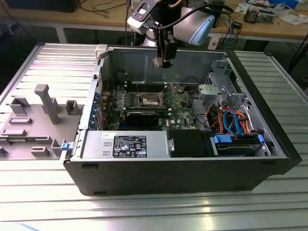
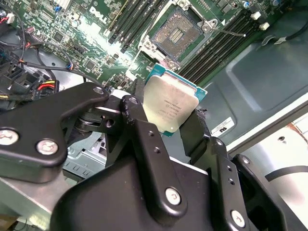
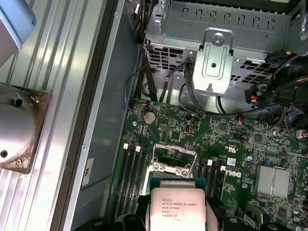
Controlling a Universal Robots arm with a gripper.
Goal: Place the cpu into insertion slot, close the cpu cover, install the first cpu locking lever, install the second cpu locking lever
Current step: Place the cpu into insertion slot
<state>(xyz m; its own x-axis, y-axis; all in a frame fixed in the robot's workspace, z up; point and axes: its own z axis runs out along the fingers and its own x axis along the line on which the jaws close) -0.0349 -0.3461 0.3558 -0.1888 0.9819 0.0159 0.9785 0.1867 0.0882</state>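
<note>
Ribbed metal table [image 1: 144,211], wooden workbench [image 1: 48,18] behind

Silver-grey square metal-topped cpu [image 2: 171,103] edged in teal, between black gripper [image 2: 166,115] fingers; dark-centred, silver-rimmed insertion slot [image 2: 177,34] on a green circuit board [image 3: 231,139]; black computer case [image 1: 168,178], lower centre of exterior view

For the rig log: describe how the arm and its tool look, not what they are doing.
The arm is a silver-grey tube with a light blue joint cap, and black cables loop over it. The tool is matte black: flat link bars with rounded ends, pinned together with silver screws, ending in two slim black fingers.
</note>
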